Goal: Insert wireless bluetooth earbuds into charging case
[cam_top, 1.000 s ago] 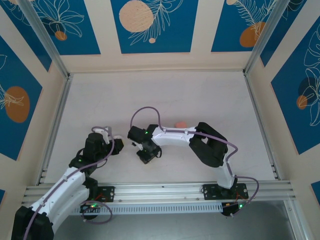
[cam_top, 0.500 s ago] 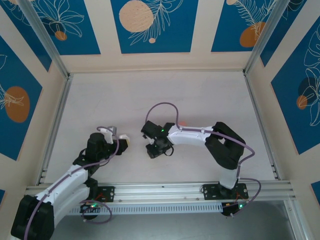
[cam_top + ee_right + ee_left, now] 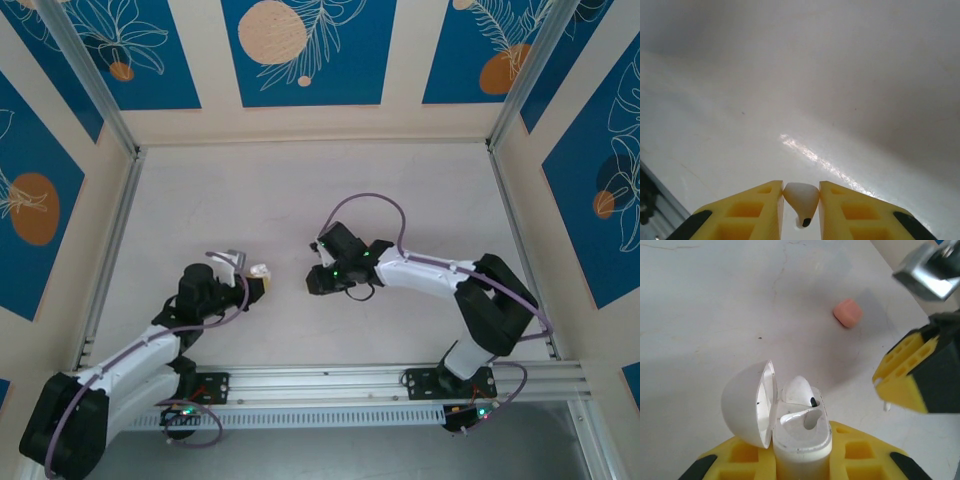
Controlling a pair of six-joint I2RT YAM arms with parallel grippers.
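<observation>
The white earbud (image 3: 801, 200), pinched between the nearly closed right jaws, has swung round to face the open case (image 3: 802, 445) clamped in the left jaws above the bench's (image 3: 300, 190) near-left part, so seating it looks next.

My overhead feed is bright and even, lit from above; the pale bench (image 3: 300, 190) carries only faint, soft shadows. On the right wrist feed a streak of glare crosses the bench below centre, the top dims to grey, and only the white earbud (image 3: 801, 196) in the right pincer (image 3: 801, 201) looks crisp. On the left wrist feed the white case (image 3: 802, 435) is sharp, with a soft shadow around the pink block (image 3: 847, 313).
</observation>
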